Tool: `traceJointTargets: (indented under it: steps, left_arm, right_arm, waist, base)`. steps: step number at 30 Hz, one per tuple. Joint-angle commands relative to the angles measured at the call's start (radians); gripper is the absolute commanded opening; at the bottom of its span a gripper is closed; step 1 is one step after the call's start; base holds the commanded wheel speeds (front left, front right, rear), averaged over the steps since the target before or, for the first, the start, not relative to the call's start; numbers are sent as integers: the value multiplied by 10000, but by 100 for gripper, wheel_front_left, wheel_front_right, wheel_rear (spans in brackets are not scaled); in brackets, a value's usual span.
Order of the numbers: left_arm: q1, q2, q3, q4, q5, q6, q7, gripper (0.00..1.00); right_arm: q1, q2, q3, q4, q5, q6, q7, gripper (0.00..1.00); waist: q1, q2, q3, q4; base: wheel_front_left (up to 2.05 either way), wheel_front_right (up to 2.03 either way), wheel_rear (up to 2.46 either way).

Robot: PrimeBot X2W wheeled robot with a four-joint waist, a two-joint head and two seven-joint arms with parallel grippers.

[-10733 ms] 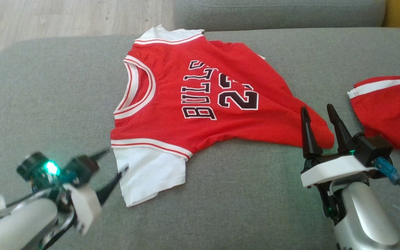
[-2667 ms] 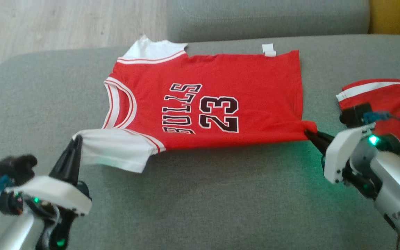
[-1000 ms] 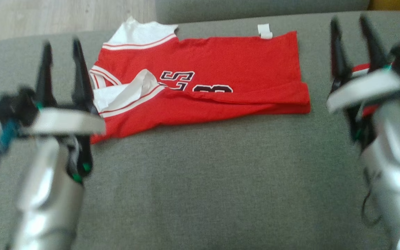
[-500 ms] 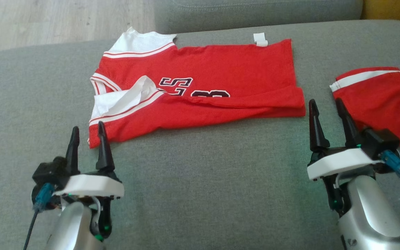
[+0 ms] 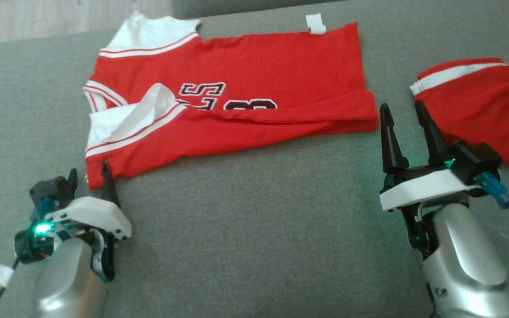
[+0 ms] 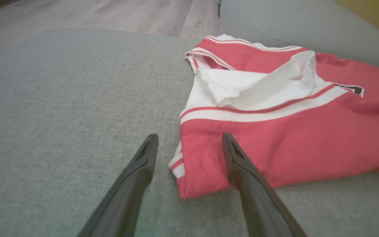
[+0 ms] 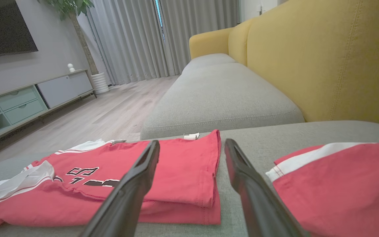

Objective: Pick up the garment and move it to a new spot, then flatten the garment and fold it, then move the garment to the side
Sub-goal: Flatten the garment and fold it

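Fold step in hand: first lengthwise fold judged laid, jersey let go

Jersey (image 5: 245,66) was seen flat on the grey cushion (image 5: 259,221), far-centre, long axis run left-right, collar towards the robot's left, hem towards the right, near long edge laid over the print. Both claws were held apart and empty: left gripper (image 5: 89,172) low at the near collar-end corner, right gripper (image 5: 401,108) just short of the near hem corner, beside a second red garment (image 5: 480,110). Next move judged: both ends to be pinched through all layers for the second fold
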Motion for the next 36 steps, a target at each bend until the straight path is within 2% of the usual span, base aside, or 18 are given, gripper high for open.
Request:
traceJointTargets:
  steps: [1, 10, 11, 12, 15, 18, 23, 31, 36]
  left_arm:
    - [-434, 362, 387, -76, 50, 87, 52, 100]
    - [-1118, 516, 184, 1472, -70, -251, 904, 100]
    - [-1148, 482, 147, 1594, -103, -347, 1017, 53]
    - [-1183, 447, 126, 1675, -143, -442, 1073, 0]
    - [-1280, 414, 138, 1660, -212, -585, 698, 0]
    - [-1389, 382, 219, 1415, -266, -627, -111, 0]
    - [-1616, 305, 143, 528, -147, -945, -1223, 0]
    - [-1445, 93, 43, -1231, 265, -1114, -1418, 0]
    - [-1203, -4, -14, -1671, 436, -1124, -1421, 0]
  right_arm:
    - [-273, 97, 233, -362, 66, 65, -62, 100]
    - [-355, 98, 298, -474, 205, 65, -62, 100]
    - [-354, 98, 285, -470, 209, 65, -62, 100]
    - [-351, 98, 269, -445, 204, 65, -62, 100]
    - [-381, 98, 205, -188, 130, 65, -55, 100]
    - [-481, 98, 62, 199, 19, 65, 140, 100]
    - [-790, 98, 33, 747, -119, 65, 537, 100]
    - [-1473, 98, -331, 2236, 79, 65, 1575, 100]
    - [-1884, 98, -652, 3108, 30, 65, 1939, 100]
  waist:
    - [-1, 0, 122, -112]
    - [-1, 0, 367, -309]
    - [-1, 0, 368, -309]
    - [-1, 0, 366, -303]
    - [-1, 0, 333, -268]
    - [-1, 0, 259, -162]
    - [-1, 0, 173, 84]
    - [-1, 0, 191, 519]
    - [-1, 0, 228, 675]
  base:
    - [0, 0, 0]
    - [0, 0, 0]
    - [0, 0, 0]
    - [0, 0, 0]
    - [0, 0, 0]
    - [0, 0, 0]
    - [0, 0, 0]
    - [0, 0, 0]
    - [0, 0, 0]
